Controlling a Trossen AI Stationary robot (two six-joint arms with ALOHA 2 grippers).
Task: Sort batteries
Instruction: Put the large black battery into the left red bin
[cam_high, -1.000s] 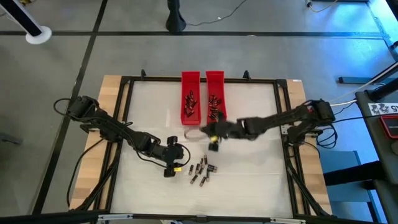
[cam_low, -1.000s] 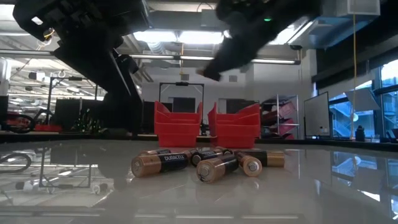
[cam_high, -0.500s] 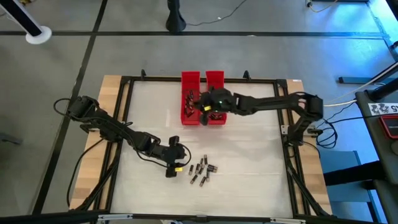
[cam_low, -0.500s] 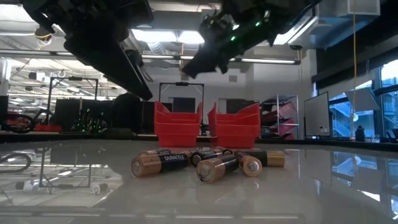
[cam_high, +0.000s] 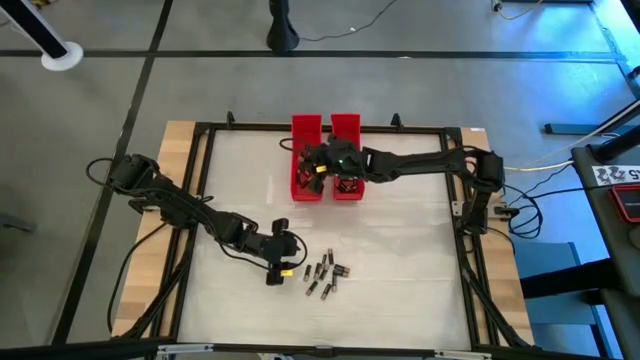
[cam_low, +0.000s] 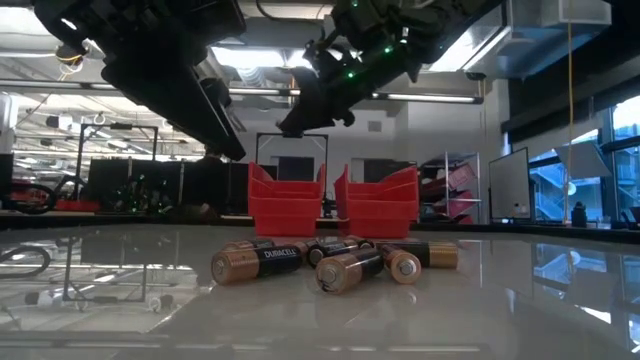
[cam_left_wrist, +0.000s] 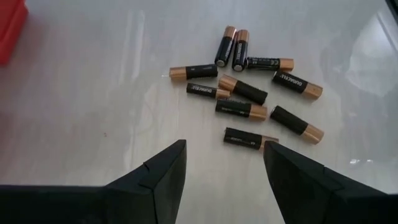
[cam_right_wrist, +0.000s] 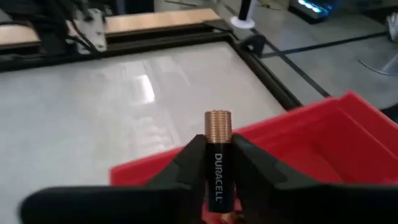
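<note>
The right end effector is clamped on a single Duracell battery, copper end pointing outward, and hangs over the left red tray at the far middle of the bench — presumably so the cell can drop straight in among those already sorted there. The second red tray stands just beside it, also holding batteries. In the wrist view the fingers grip the dark body on both sides, so release has not visibly happened.

The left end effector waits low over the bench near the front, fingers spread apart and holding nothing — aimed at the loose cluster of unsorted batteries, likely lined up for the nearest one.
</note>
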